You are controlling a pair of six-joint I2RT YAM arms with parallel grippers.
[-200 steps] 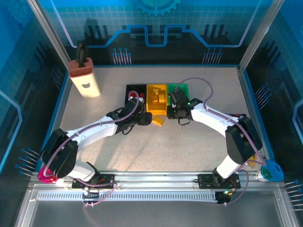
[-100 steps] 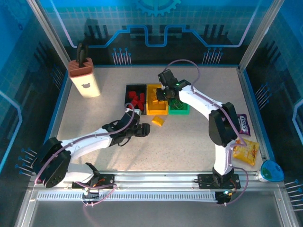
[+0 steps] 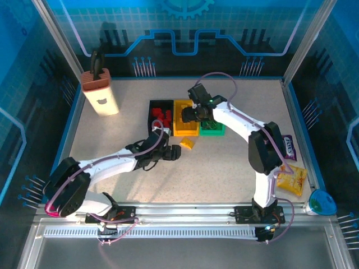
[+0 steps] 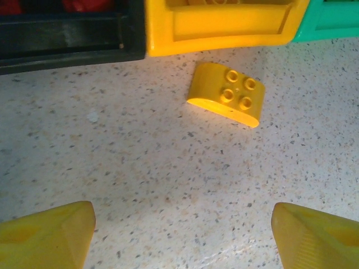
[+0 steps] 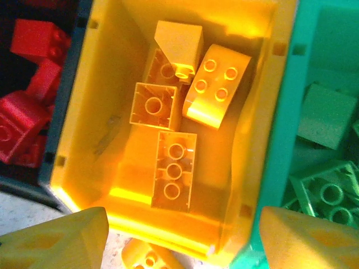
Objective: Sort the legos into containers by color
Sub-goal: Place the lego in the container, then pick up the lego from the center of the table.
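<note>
Targeting the yellow brick (image 4: pixel 226 94) at 12 o'clock, the empty left gripper (image 4: pixel 182 227) is gaping; next, advancing and pinching.

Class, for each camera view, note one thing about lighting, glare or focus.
Top external: even light, soft shadows on the table. Left wrist: yellow lego sharp, near fingertips blurred. Right wrist: glare on the yellow bin floor, colours oversaturated.
</note>
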